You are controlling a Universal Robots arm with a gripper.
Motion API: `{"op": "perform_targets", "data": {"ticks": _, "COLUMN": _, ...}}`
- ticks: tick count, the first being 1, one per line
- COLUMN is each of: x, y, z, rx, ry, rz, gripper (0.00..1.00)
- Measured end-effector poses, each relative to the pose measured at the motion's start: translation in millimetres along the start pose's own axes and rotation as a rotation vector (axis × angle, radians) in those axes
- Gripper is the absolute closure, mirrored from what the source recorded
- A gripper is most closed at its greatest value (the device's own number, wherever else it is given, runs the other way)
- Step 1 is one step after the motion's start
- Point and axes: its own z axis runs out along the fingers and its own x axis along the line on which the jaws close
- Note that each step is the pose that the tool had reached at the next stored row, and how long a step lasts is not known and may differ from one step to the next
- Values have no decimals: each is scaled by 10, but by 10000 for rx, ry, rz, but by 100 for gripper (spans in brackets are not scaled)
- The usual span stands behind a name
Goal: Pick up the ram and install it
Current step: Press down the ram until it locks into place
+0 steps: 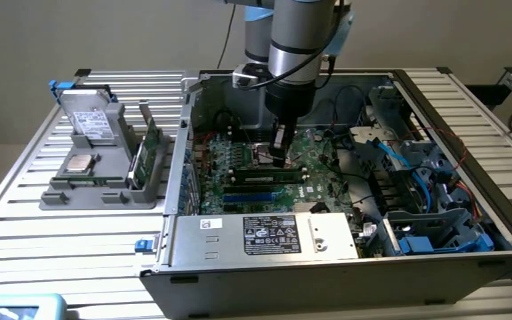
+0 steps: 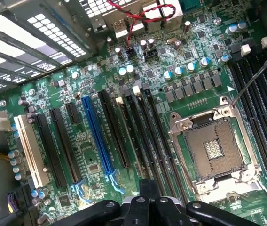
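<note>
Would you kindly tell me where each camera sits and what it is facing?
Exterior view: off the arm, above and in front of the open computer case, looking down into it; the robot arm descends to the motherboard.
Wrist view: on the wrist, looking down at the motherboard with its empty CPU socket; the pincer shows at the edge.
Shared: the motherboard and the pincer.

Inside the open computer case point(image 1: 416, 100), room above the green board point(image 1: 238, 160) is hemmed by tangled cables point(image 1: 363, 143), a power supply point(image 1: 265, 235) and a blue-clipped drive cage point(image 1: 434, 233).
</note>
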Motion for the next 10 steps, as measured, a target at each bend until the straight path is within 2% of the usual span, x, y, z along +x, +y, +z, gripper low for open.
{"op": "perform_targets", "data": {"ticks": 10, "x": 0, "y": 0, "z": 0, "rx": -153, "ry": -8, "rz": 1409, "gripper": 89}}
